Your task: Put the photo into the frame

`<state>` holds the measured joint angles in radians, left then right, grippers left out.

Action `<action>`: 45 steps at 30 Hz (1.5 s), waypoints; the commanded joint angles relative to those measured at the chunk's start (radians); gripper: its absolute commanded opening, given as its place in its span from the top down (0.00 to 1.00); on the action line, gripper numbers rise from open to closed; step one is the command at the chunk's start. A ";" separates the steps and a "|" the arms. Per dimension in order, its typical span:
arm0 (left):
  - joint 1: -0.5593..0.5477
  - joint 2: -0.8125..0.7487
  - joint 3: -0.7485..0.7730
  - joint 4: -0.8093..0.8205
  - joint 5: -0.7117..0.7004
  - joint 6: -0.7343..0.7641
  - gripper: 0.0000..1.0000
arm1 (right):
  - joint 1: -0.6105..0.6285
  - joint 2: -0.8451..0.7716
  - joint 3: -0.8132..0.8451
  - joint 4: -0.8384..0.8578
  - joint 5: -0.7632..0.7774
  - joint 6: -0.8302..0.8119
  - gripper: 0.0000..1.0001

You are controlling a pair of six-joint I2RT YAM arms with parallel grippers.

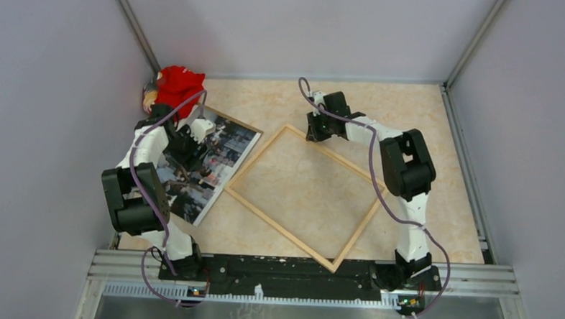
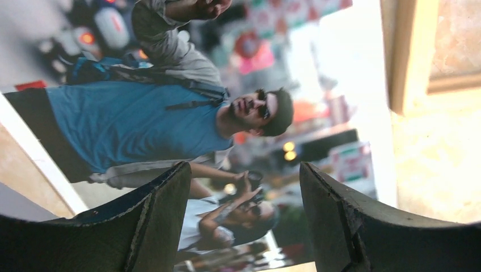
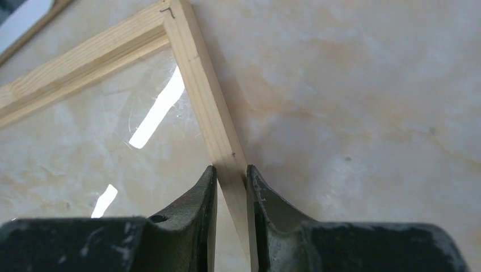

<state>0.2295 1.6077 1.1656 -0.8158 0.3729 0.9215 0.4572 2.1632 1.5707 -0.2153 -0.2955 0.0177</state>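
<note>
Pinching the stiff, light frame by its thin 12 o'clock rail with the right gripper, with the left gripper agape over the slick, probably floppy photo, likely best taken edgewise.

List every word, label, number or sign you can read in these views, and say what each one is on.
No text can be read anywhere.
The photo: shop signs and banners in its street background, all too blurred to read.
The frame: bare light wood, no marking or label.
The red cloth in the far left corner: no lettering shows.
</note>
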 commanded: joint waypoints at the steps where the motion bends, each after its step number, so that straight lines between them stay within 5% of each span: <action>1: 0.004 -0.011 -0.016 0.009 0.014 -0.001 0.23 | -0.077 -0.136 -0.089 0.098 0.142 0.045 0.86; 10: -0.014 0.013 -0.017 -0.019 0.080 0.017 0.22 | -0.210 -0.259 -0.246 0.059 0.386 0.148 0.87; 18: -0.198 0.035 0.025 0.001 0.100 -0.083 0.20 | -0.327 -0.314 -0.359 -0.021 0.559 0.349 0.87; 25: -0.127 0.107 0.135 -0.020 0.011 -0.097 0.19 | -0.336 -0.415 -0.371 0.004 0.547 0.381 0.66; 30: 0.084 0.152 0.255 -0.023 -0.052 -0.075 0.20 | -0.217 -0.437 -0.250 -0.093 0.592 0.342 0.44; 36: 0.243 0.171 0.245 0.230 -0.302 -0.141 0.24 | -0.004 -0.433 -0.198 -0.046 0.505 0.434 0.41; 45: 0.263 0.200 0.045 0.649 -0.563 -0.146 0.26 | 0.320 -0.181 0.009 0.002 0.334 0.586 0.38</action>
<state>0.4953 1.7832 1.2427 -0.3679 -0.0662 0.7902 0.7139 1.8877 1.5070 -0.2398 0.1326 0.5091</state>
